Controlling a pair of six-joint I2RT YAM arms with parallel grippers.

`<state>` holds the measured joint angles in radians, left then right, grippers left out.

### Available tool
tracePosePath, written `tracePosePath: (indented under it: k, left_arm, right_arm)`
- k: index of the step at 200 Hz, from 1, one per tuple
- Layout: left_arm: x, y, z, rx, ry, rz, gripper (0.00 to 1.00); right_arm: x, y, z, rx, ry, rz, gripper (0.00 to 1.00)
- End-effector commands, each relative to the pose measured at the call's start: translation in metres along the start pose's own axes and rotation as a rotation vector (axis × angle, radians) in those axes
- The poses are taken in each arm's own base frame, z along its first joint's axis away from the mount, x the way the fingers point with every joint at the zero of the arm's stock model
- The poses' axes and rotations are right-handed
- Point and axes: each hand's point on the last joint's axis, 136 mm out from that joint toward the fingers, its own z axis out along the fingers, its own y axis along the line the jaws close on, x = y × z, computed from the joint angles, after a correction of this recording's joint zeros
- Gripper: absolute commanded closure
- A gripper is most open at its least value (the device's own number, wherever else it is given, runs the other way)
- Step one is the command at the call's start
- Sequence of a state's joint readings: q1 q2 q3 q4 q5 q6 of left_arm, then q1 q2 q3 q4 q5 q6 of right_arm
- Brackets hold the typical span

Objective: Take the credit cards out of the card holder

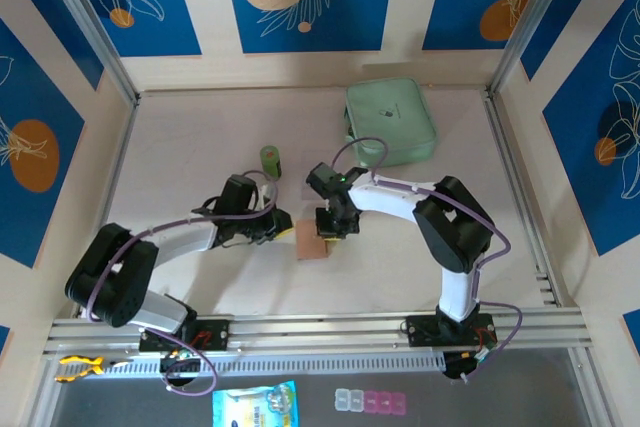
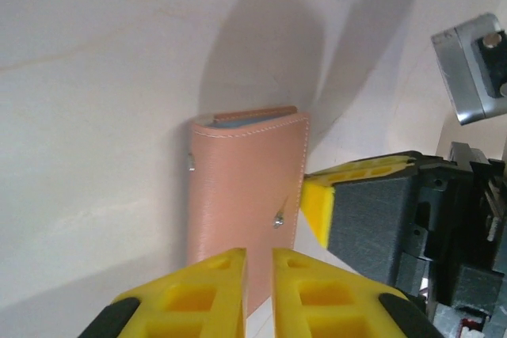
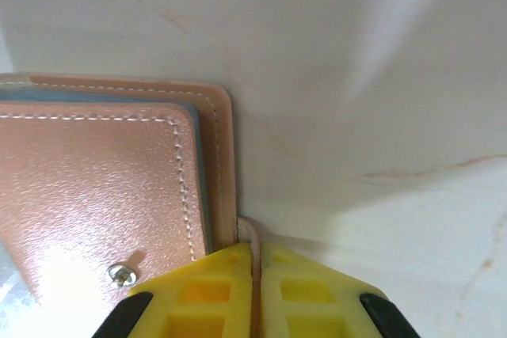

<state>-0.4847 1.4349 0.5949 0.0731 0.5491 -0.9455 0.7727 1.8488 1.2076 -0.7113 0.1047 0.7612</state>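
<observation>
Left wrist camera had the card holder [image 2: 245, 184] folded on the pale table [image 2: 95, 116], near the middle, between the two arms. A blue-grey layer [image 2: 245, 121] peeked out between its leather leaves; I couldn't tell whether it was a card or pocket lining. The left gripper [image 2: 259, 267] had its yellow fingers set narrow, with the holder lying beyond them. The right gripper [image 3: 255, 255] was pinched tight on a thin tan strip at the holder's corner. Well back on the table lay a mint-green pouch [image 1: 390, 122], closed, its contents hidden.
</observation>
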Motion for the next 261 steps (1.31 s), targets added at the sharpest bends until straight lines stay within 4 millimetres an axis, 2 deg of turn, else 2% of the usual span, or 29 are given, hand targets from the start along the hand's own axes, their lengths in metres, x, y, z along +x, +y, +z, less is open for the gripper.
tracePosePath:
  k: [1, 59, 97, 130, 173, 189, 225, 261]
  left_arm:
    - [-0.013, -0.004, -0.012, -0.008, -0.037, 0.035, 0.85]
    - [-0.026, 0.013, -0.026, -0.072, -0.065, 0.056, 0.81]
    - [-0.029, 0.023, -0.033, -0.095, -0.087, 0.051, 0.78]
    - [-0.030, 0.029, -0.036, -0.101, -0.098, 0.048, 0.75]
    - [-0.028, 0.033, -0.043, -0.101, -0.102, 0.061, 0.73]
    - [-0.026, 0.033, -0.044, -0.094, -0.105, 0.068, 0.72]
    - [-0.019, 0.034, -0.039, -0.069, -0.065, 0.065, 0.72]
    - [-0.014, 0.028, -0.027, -0.050, -0.029, 0.068, 0.73]
  right_arm:
    - [0.003, -0.006, -0.021, -0.012, -0.016, -0.032, 0.92]
    - [0.010, -0.014, -0.046, 0.038, -0.006, -0.105, 0.95]
    - [0.014, -0.008, -0.066, 0.020, -0.018, -0.097, 0.95]
    - [0.013, 0.010, -0.081, -0.038, -0.021, -0.103, 0.94]
    - [0.015, 0.045, -0.082, -0.112, 0.004, -0.122, 0.94]
    - [0.015, 0.052, -0.082, -0.121, 0.003, -0.119, 0.94]
    - [0.016, 0.049, -0.085, -0.106, -0.002, -0.112, 0.94]
    - [0.017, 0.024, -0.087, -0.056, -0.009, -0.084, 0.94]
